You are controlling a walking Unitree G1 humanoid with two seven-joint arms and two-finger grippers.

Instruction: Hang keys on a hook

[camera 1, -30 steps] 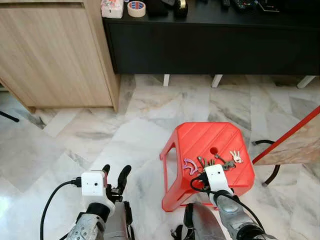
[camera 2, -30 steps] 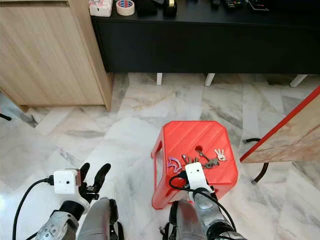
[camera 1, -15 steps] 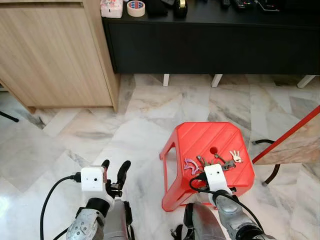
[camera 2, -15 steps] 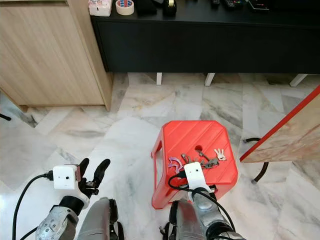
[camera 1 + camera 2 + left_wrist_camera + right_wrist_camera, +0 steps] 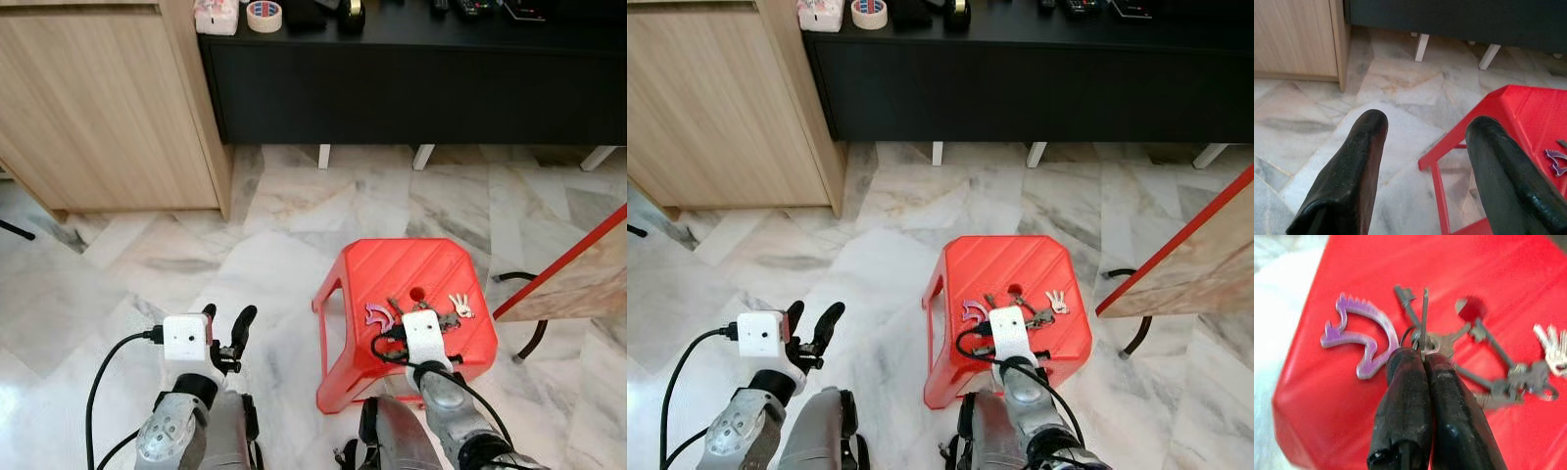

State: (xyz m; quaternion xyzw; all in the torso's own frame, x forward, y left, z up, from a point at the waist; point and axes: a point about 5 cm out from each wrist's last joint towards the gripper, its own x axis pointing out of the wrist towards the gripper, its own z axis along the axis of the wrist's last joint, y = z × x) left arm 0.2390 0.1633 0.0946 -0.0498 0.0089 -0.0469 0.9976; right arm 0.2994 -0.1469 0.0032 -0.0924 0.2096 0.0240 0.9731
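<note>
Down at the lower right of the head view, my right gripper [image 5: 1422, 357] is clenched on one key [image 5: 1423, 320] of the key bunch [image 5: 1484, 357], which lies on the red plastic stool [image 5: 392, 269] beside a purple keychain charm [image 5: 1359, 335]. My left gripper [image 5: 1422, 161] hangs with its fingers spread over the marble floor [image 5: 196, 255], lower left.

We identify a home interior: marble floor tiles [image 5: 294, 211], a light wood cabinet [image 5: 108, 108], a low black sideboard [image 5: 411, 88] (clutter on top), and a red plastic stool [image 5: 407, 279].
</note>
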